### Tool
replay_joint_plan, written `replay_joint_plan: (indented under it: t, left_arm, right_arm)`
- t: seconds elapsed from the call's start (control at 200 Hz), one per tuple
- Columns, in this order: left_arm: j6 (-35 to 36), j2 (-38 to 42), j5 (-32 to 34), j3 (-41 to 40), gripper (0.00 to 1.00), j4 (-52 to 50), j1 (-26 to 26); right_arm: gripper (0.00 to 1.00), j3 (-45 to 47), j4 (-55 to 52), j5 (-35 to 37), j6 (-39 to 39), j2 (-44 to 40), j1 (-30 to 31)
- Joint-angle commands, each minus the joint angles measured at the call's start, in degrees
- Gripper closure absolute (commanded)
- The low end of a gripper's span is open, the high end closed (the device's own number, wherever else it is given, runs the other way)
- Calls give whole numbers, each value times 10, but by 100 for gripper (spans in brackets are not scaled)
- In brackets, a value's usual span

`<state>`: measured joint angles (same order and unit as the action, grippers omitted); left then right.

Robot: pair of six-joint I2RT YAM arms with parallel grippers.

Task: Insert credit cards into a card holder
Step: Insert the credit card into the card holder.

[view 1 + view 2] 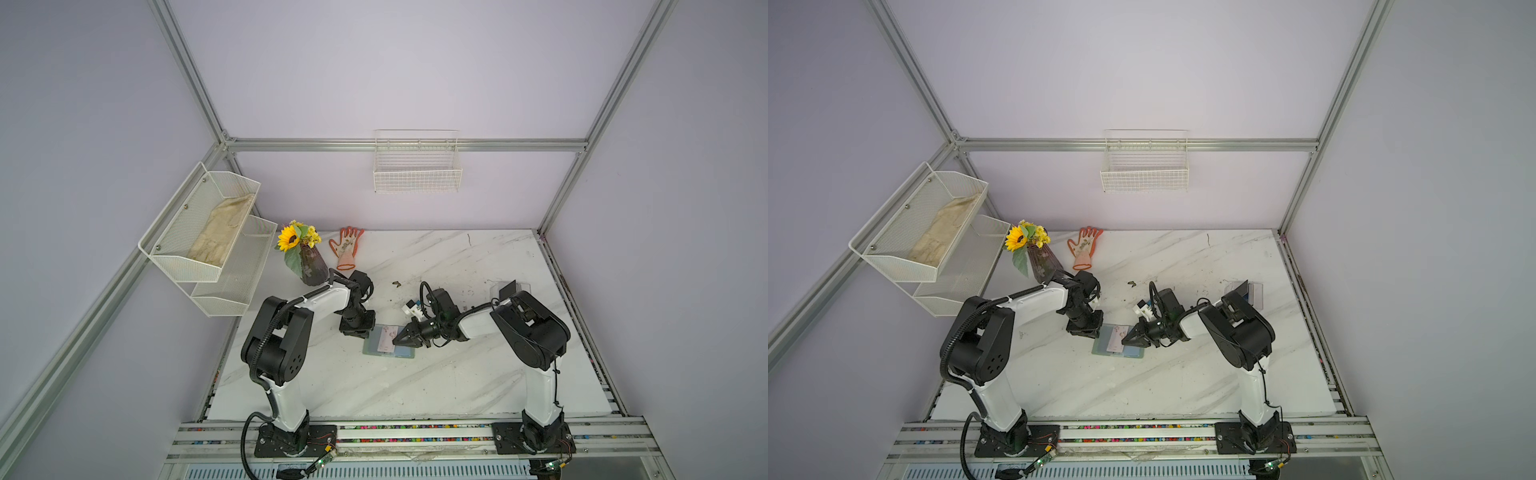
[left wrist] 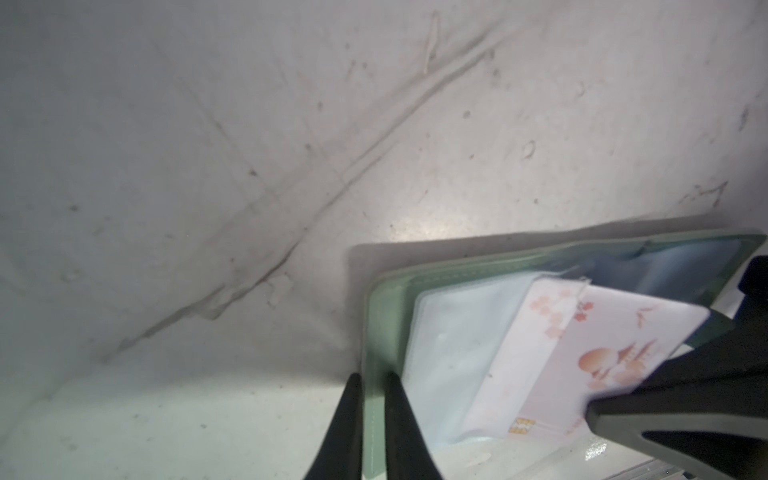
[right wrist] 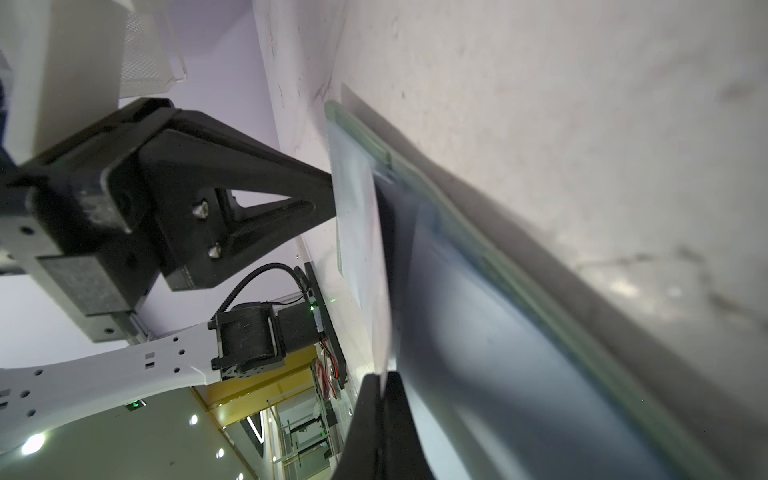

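- Right gripper [image 1: 395,341] is clamped on the pink card [image 2: 602,345]. The card's leading edge sits inside a clear sleeve [image 2: 457,332], straight ahead of the fingertips.
- Card holder [image 2: 386,299] lies open on the table [image 1: 457,374] under that gripper. The left gripper [image 2: 372,376], opposite, pinches its green cover edge.
- No readable writing, only blossom and pagoda prints on the card.

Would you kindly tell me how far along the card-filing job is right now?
Done: the card holder lies open on the table, its green cover pinched by the left tool. In hand: the right tool grips the pink card, whose leading corner looks tucked under a clear sleeve. Left: pushing it fully in, then the black card waiting in the clear box; I see no card fully seated.
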<state>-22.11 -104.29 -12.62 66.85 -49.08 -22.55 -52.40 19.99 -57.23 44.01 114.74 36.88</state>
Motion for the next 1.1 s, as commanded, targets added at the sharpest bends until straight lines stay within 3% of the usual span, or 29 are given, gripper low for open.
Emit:
replay_joint_plan:
  t: [0.0, 0.74, 0.94, 1.095]
  left_arm:
    - [-8, 2, -10, -18, 87, 7, 2]
    - [-6, -3, -12, -18, 87, 8, 2]
    - [-6, -2, -12, -17, 87, 8, 2]
    - [-5, -4, -16, -13, 87, 8, 2]
  right_arm:
    - [100, -30, -111, 66, -46, -6, 12]
    - [100, -132, -210, 143, -71, 28, 63]
    - [85, -141, -255, 182, -86, 9, 65]
    - [79, -150, -295, 211, -101, -20, 65]
